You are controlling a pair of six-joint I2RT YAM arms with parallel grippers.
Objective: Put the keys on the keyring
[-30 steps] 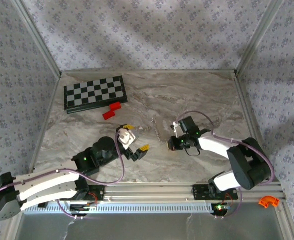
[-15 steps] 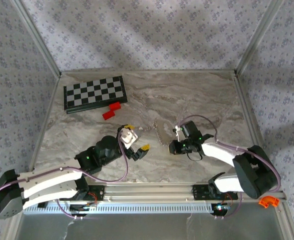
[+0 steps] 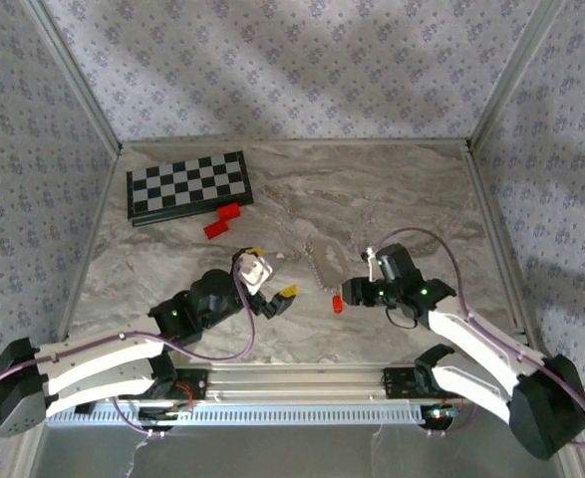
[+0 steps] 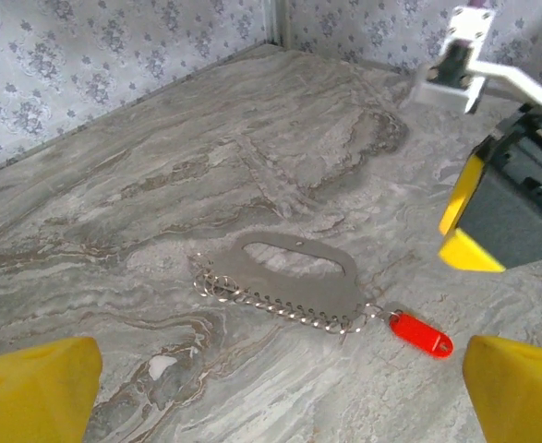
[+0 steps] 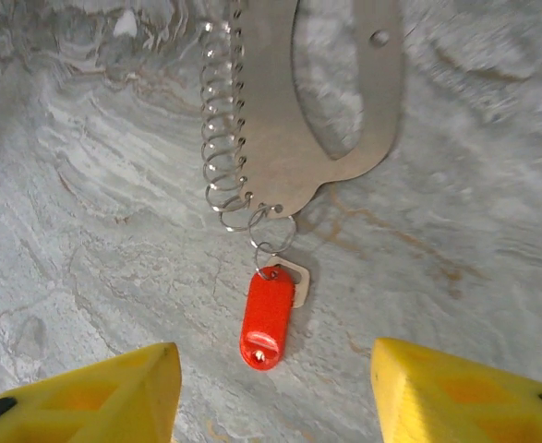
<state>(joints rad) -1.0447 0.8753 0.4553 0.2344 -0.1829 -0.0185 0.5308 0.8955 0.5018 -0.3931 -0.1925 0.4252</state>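
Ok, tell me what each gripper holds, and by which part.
Nothing is held. The left gripper is open. The right gripper is open, not touching the red key, which lies on the table linked to the keyring.

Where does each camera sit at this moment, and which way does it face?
Top external: fixed above and behind the bases, looking down on the table; both arms, left claw and right claw show.
Left wrist: on the left arm, facing low across the table at the keyring and red key; own yellow fingertips at the bottom corners.
Right wrist: on the right arm, looking down; yellow fingertips at the bottom.
Shared: both wrist views hold keyring and key.
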